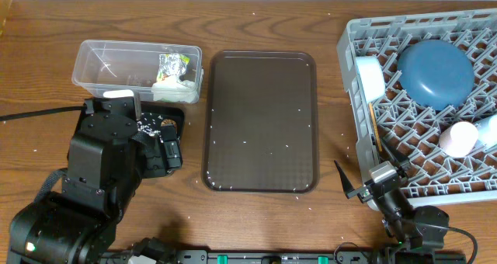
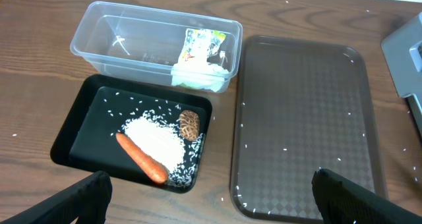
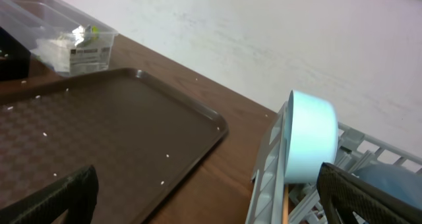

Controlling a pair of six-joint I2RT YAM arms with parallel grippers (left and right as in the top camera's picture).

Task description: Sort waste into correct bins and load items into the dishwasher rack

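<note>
Both spread wide and empty: left gripper (image 2: pixel 212 201), right gripper (image 3: pixel 211 199). Orange carrot (image 2: pixel 141 158), brown food lump (image 2: pixel 189 123) and rice grains (image 2: pixel 155 137) in black tray (image 2: pixel 79 128); napkin (image 2: pixel 198 76) and wrapper (image 2: pixel 201 45) in clear tub (image 2: pixel 105 29).

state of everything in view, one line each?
left gripper: jaws open, empty
right gripper: jaws open, empty
clear tub: holds wrapper and napkin
black tray: holds rice, carrot, brown lump
brown tray: bare except stray grains
blue dish: upside down in rack
white bowl: on edge in rack
pale pink cup: in rack
chopsticks: in rack, beside white bowl
</note>
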